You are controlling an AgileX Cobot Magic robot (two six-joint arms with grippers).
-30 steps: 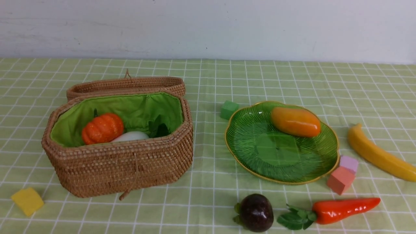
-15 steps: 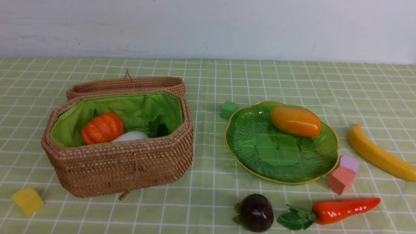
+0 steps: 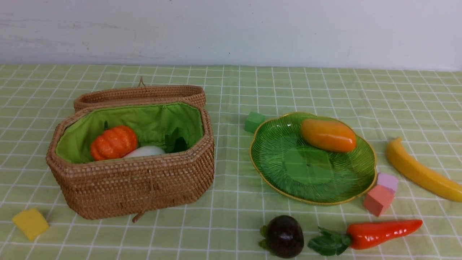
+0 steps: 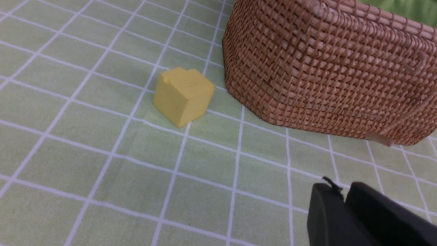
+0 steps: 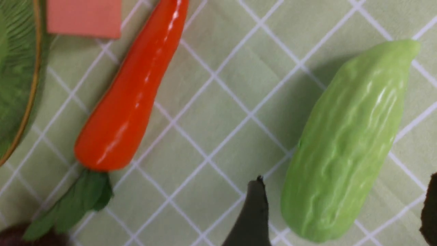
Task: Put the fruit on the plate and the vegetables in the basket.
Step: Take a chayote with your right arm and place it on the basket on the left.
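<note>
The open wicker basket (image 3: 133, 180) holds the orange pumpkin (image 3: 113, 142) and white radish (image 3: 146, 151). The mango (image 3: 328, 135) lies on the green plate (image 3: 288, 180). The banana (image 3: 418, 171), the purple fruit (image 3: 284, 236) and the red carrot (image 3: 382, 233) lie on the cloth. Neither gripper shows in the front view. In the right wrist view my right gripper (image 5: 344, 191) is open, its fingers on either side of one end of the green cucumber (image 5: 348, 136), with the carrot (image 5: 131, 92) beside it. My left gripper (image 4: 343, 194) is shut and empty, near the basket's wall (image 4: 324, 75).
Foam cubes lie about: yellow (image 3: 30, 223) near the basket's front left corner, green (image 3: 254, 121) behind the plate, pink (image 3: 378, 200) and lilac (image 3: 387, 181) at the plate's right edge. The basket lid (image 3: 140, 94) hangs open behind. A white wall backs the table.
</note>
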